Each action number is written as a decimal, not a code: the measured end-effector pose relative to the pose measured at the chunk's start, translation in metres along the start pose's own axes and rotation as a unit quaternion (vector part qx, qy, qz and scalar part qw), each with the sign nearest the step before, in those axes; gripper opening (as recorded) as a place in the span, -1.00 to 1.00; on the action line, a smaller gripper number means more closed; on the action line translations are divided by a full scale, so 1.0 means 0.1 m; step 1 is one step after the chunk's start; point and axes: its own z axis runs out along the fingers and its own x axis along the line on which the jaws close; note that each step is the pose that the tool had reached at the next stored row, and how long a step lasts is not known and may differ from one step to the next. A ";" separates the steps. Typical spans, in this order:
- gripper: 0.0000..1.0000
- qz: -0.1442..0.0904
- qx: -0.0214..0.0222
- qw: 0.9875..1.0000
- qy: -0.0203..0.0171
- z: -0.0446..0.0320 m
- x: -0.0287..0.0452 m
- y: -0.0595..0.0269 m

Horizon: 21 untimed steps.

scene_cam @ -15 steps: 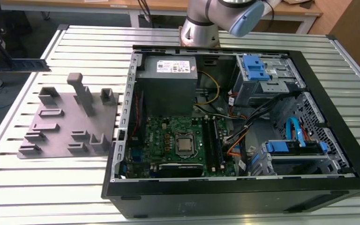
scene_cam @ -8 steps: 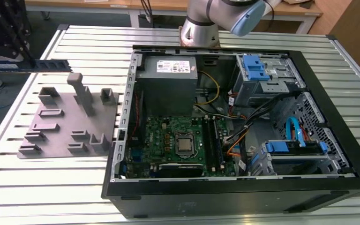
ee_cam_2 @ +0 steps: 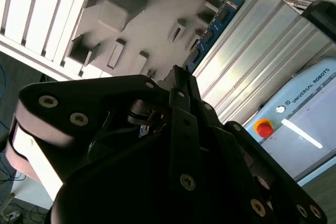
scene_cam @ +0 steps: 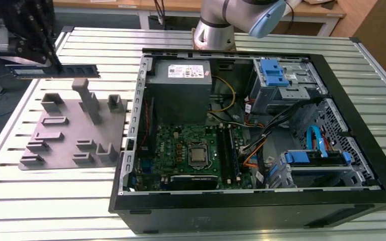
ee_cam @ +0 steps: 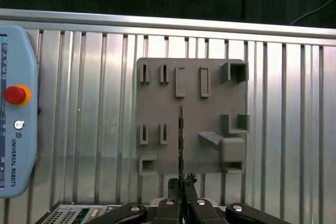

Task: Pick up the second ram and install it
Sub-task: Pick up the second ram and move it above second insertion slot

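Dark ram held in the black hand, at 10 o'clock of the scene in the exterior view. The hand is closed on the stick near its middle, with the two ends jutting out level toward 9 and 3 o'clock. The stick hangs in the air over the far edge of the grey fixture. A tall post of the fixture stands just below the ram; whether the two touch cannot be told.

The fixture lies flat on the slatted metal tabletop, at 9 o'clock of the open black case and just beside its wall. A green motherboard lies on the case floor, toward 7 o'clock within it. The grey arm rises from the tabletop at 12 o'clock of the case.

In the first wrist view the ram is seen edge-on, a thin dark line running out from the hand over the middle of the fixture. A pale blue pendant with a red button lies on the tabletop beside the fixture, not touching it.

In the second wrist view the ram shows its flat face, reaching out past the hand with the fixture beyond it.
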 end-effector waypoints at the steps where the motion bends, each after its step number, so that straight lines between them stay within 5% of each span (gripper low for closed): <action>1: -0.73 0.000 0.000 1.000 0.000 -0.001 0.001 -0.045; 21: -0.73 0.000 -0.001 1.000 0.000 -0.024 0.019 -0.954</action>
